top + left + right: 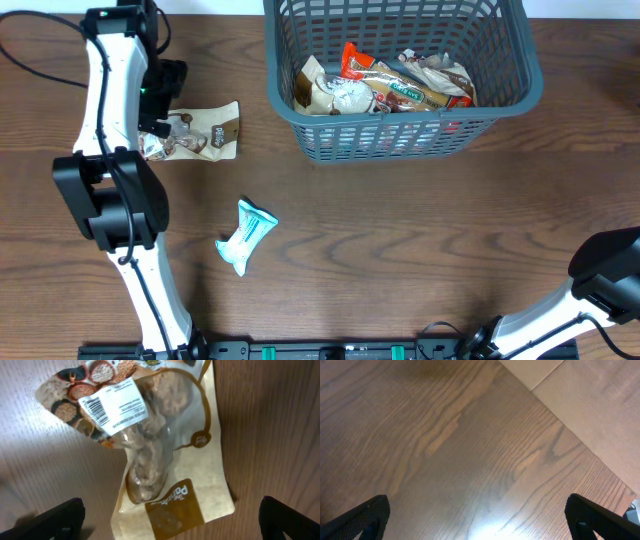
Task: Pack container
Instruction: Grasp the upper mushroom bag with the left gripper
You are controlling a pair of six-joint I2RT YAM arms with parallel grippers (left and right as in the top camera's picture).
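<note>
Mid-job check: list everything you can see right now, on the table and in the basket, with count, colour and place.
container: one, dark grey-blue, far centre-right of the table
snack packets: several overlapping, white, tan and orange-red, inside the container; exact count unclear
pouch: one, tan with a clear window, flat at far left
twisted packet: one, light blue and white, on the table's middle
table: one, brown wood
cable: one, black, far-left corner
left arm: white and black, left side
right arm: near-right corner
left gripper: black, open, over the pouch
right gripper: black, open, over bare wood
</note>
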